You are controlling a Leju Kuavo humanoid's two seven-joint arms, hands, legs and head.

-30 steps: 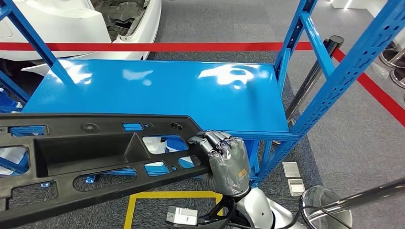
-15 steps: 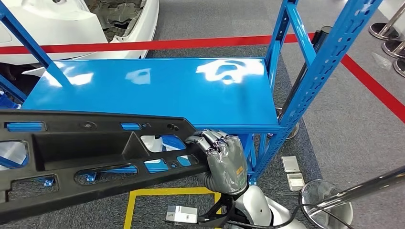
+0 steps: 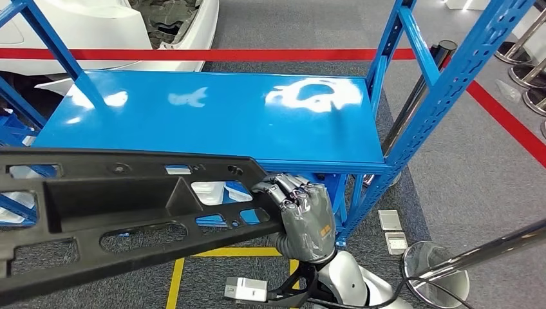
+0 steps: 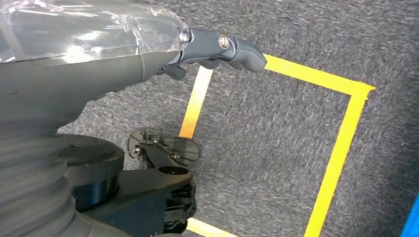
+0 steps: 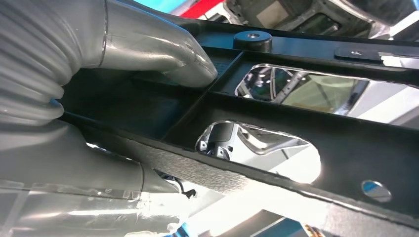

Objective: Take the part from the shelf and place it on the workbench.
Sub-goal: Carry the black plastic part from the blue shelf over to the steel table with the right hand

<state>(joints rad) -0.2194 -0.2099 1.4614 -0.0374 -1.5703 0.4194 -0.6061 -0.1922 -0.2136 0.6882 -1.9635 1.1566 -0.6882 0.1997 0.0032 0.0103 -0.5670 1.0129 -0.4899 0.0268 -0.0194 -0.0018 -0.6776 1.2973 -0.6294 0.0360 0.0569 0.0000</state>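
1. The long black moulded plastic part [image 3: 122, 212], ribbed and pierced with oblong cut-outs, lies across the lower left of the head view, in the air in front of the shelf and above the floor, slanting slightly down toward the left.
2. The right hand [image 3: 302, 215] grips the part's right end: its dark fingers [image 3: 290, 190] curl over the upper edge, and its grey back faces the camera. In the right wrist view the thick grey thumb [image 5: 163, 49] presses into a recess of the part [image 5: 296, 118], with the hand [image 5: 74, 98] wrapped round the rim.
3. Beyond the part stands the glossy blue metal shelf [image 3: 212, 116], its flat board bare and shining with light reflections, carried by perforated blue uprights [image 3: 451, 90].
4. The floor is grey carpet [image 3: 476, 167] marked with yellow tape lines [image 3: 225, 252], and red barrier belts stretch above it. A white car body [image 3: 96, 26] stands behind the shelf at upper left. Polished steel barrier posts with round bases [image 3: 438, 280] stand at lower right, and small square metal floor plates [image 3: 389, 220] lie near the shelf's foot.
5. The left hand [image 4: 99, 54] shows close up in the left wrist view, a dark finger [image 4: 227, 47] stretched out above the carpet and a yellow tape square [image 4: 341, 143]; it does not hold the part.
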